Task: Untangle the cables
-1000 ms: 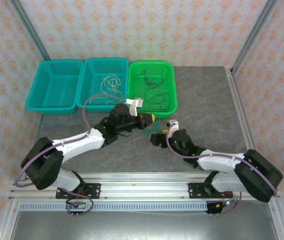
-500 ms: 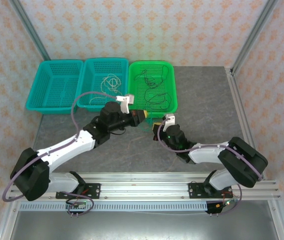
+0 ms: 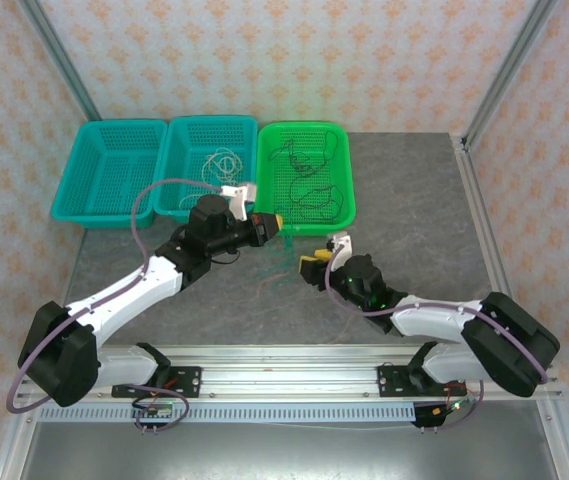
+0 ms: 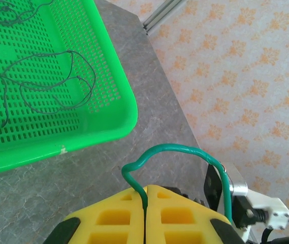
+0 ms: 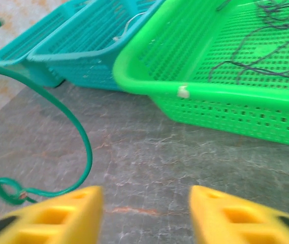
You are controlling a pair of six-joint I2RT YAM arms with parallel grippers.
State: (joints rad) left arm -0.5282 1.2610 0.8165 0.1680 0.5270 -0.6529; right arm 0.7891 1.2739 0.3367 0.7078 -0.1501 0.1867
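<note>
Left end effector (image 4: 145,198) clamped on green cable (image 4: 177,148) just in front of green basket (image 4: 119,119), likely holding it off bench for sorting. Right end effector (image 5: 147,211) apart, empty, beside cable loop, likely poised to regrasp. Black cables (image 3: 309,188) already inside basket; white cable (image 3: 219,165) in teal bin (image 3: 214,121) left of it.

White arms (image 3: 129,290), black joints (image 3: 209,215), mauve hoses (image 3: 169,182), yellow pocketed fingers (image 4: 108,218)
</note>
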